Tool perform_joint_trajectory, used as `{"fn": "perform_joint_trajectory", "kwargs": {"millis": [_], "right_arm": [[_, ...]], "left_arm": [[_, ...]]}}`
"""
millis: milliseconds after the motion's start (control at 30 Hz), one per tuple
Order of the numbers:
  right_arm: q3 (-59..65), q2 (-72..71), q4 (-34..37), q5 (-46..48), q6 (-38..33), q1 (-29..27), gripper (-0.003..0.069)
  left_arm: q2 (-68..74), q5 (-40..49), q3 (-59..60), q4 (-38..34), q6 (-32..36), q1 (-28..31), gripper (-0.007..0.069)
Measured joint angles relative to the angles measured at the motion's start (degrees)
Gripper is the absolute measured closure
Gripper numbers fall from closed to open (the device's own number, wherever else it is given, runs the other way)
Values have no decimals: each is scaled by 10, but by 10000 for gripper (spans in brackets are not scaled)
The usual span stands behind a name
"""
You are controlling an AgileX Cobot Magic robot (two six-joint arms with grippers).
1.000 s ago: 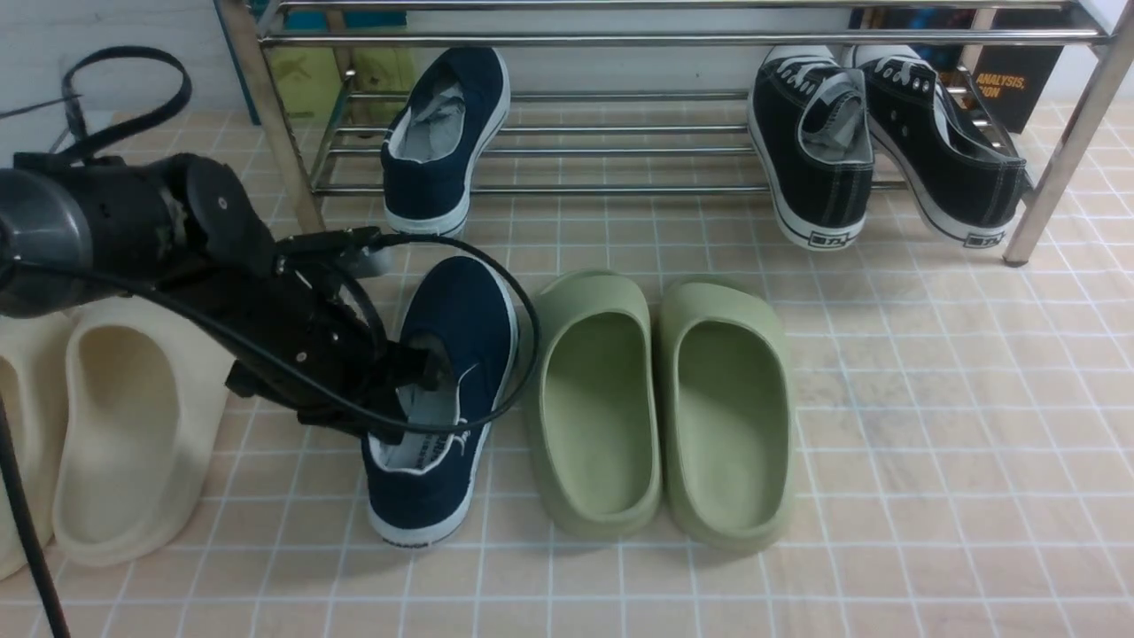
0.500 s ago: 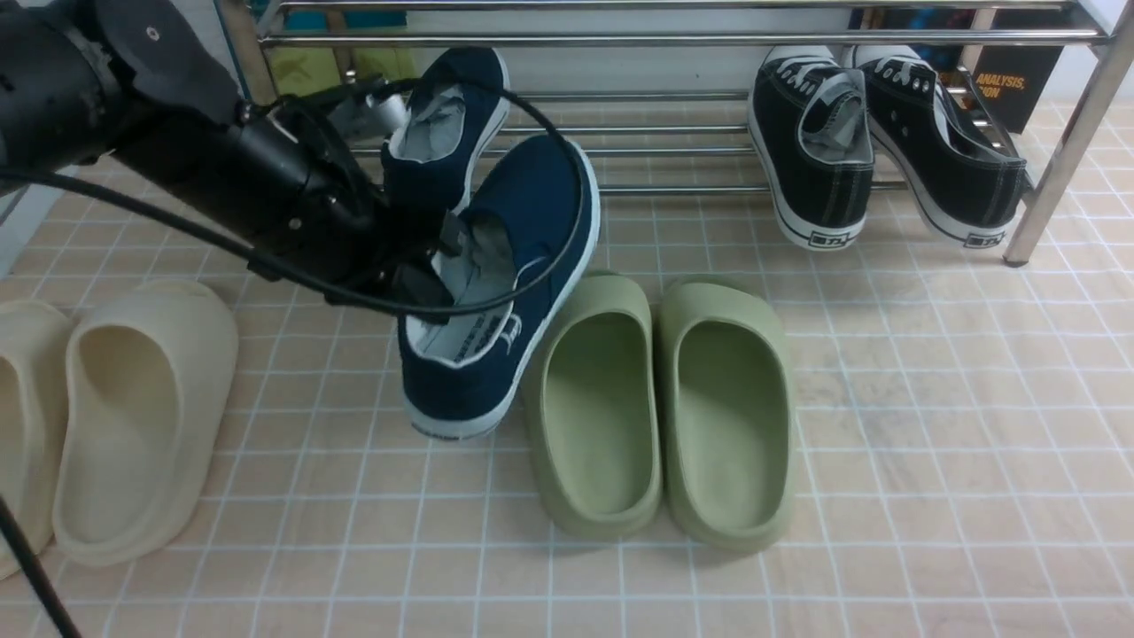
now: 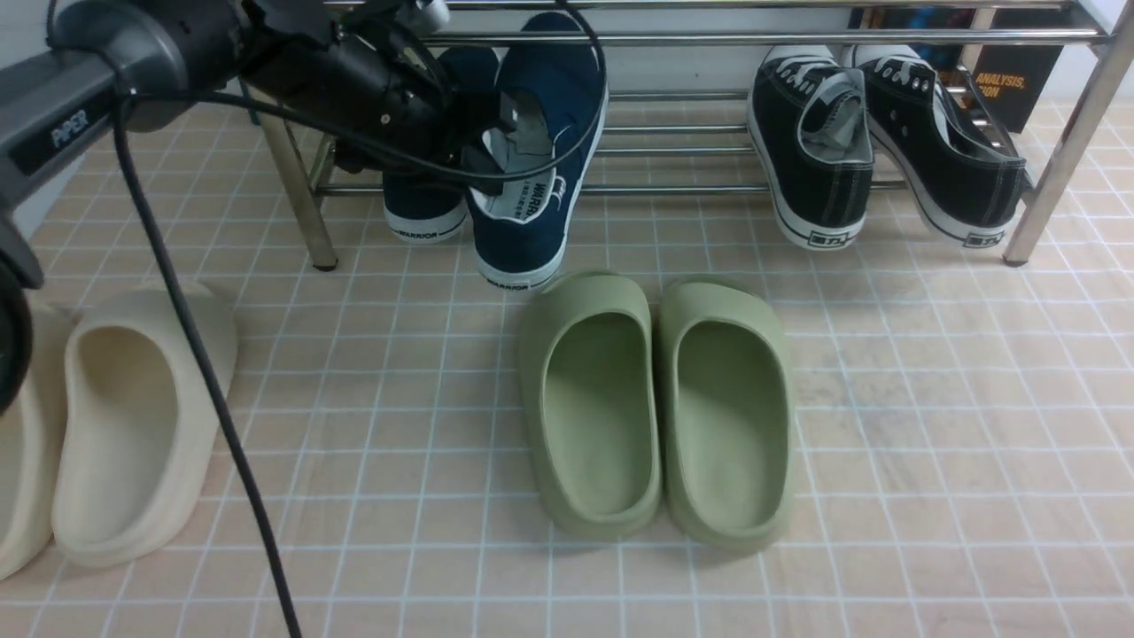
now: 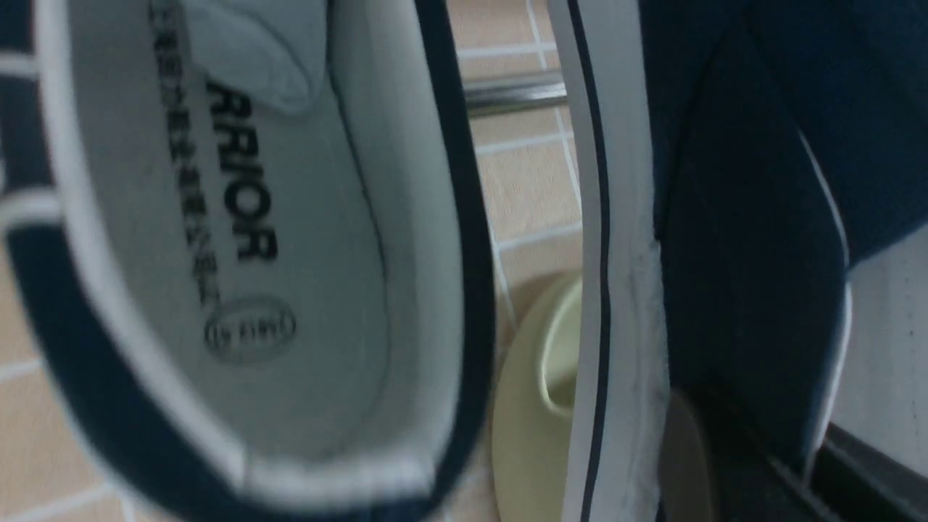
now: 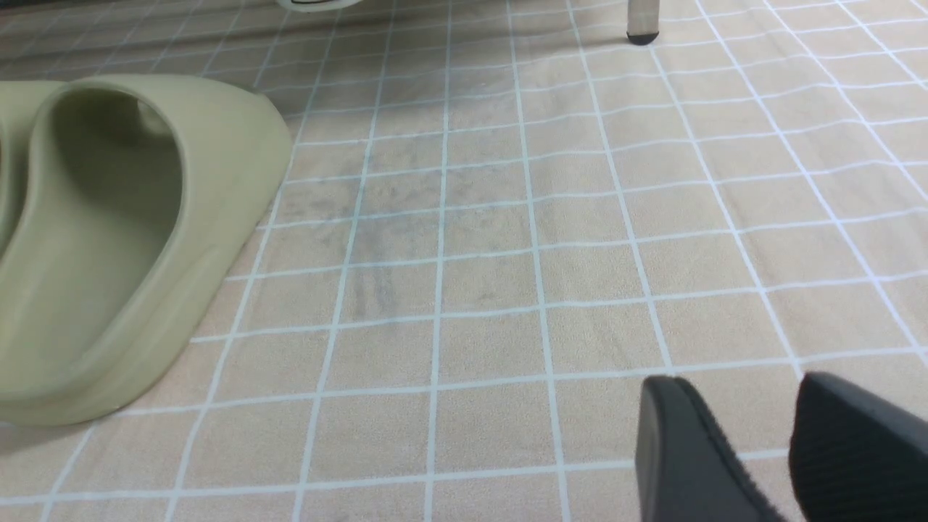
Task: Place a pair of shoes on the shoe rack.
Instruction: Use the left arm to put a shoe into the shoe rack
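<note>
**Shoe at the rack, grip not yet released**

Left gripper (image 3: pixel 483 146) is clamped on the inner collar of a navy Warrior canvas shoe (image 3: pixel 542 115), holding it at the shoe rack (image 3: pixel 297 190); the shoe's long axis runs front to back, toe tipped up into the lower tier and heel hanging out toward the robot; it lies parallel to its mate (image 3: pixel 425 208), which sits on that tier just to its left. Whether the held sole touches the front bar I cannot tell, since arm and cable cover that spot. The coming move looks like a short push forward and down before letting go; the left arm alone is placed for it. Right gripper (image 5: pixel 736 406) hangs empty with its fingers apart over bare tiles, near a green slipper (image 5: pixel 109 232) and well apart from the rack.
</note>
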Motion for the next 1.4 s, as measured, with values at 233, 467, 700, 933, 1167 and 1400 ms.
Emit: {"fn": "perform_joint_trajectory", "kwargs": {"millis": [233,467,700,933,1167,1400], "right_arm": [[0,0,0,0,0,0,420],[0,0,0,0,0,0,420],[0,0,0,0,0,0,420],[0,0,0,0,0,0,420],[0,0,0,0,0,0,420],[0,0,0,0,0,0,420]], "left_arm": [[60,-52,-74,0,-1,0,599],[80,-105,-85,-4,8,0,551],[80,-89,-91,-30,28,0,326],[80,-8,-129,-29,17,0,193],[80,81,-206,-3,-28,-1,308],[80,126,-210,65,-46,-1,503]]}}
